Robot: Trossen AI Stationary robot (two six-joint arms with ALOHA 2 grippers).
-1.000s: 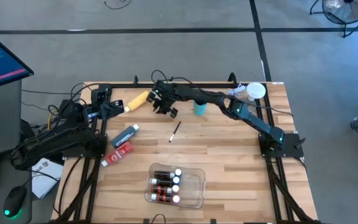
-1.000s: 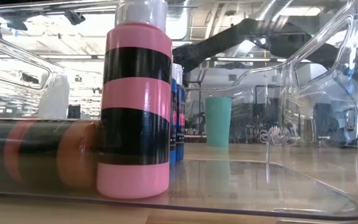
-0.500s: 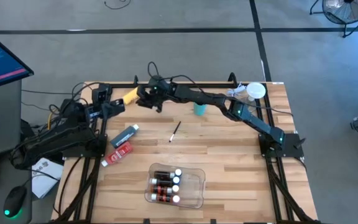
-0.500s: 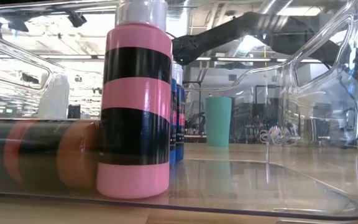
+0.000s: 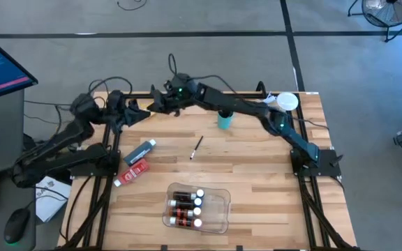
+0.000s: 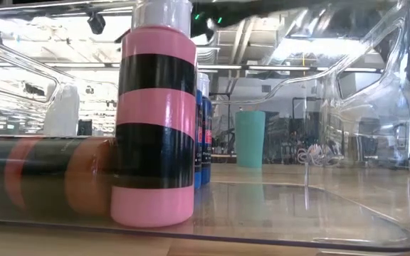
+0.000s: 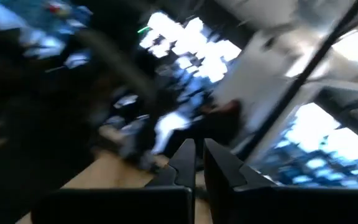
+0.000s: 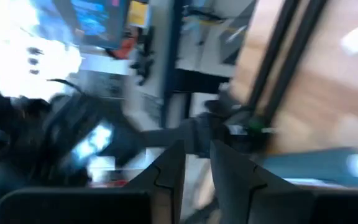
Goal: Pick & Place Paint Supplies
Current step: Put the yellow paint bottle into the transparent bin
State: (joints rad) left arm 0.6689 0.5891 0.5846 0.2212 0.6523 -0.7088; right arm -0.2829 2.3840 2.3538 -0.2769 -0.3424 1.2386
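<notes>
R hand [image 5: 157, 105] is stretched across to the far-left corner of the counter [image 5: 257, 174], fingers slightly apart w/ nothing seen between them. L hand [image 5: 137, 111] hangs just beside it, fingers pressed together. Yellow bottle can just be made out from above; mostly hidden under the two hands. Grey tube [image 5: 139, 151], red tube [image 5: 132, 171] and brush [image 5: 197, 146] lie loose mid-counter; small bottles [image 5: 185, 206] sit in the clear tray [image 5: 222, 209] at the near edge. R hand is rising at that corner. To do a pick well: keep L hand out of R's path, spread R wider before descending, grip mid-body, lift clear of the teal cup [image 5: 225, 120] en route to tray
</notes>
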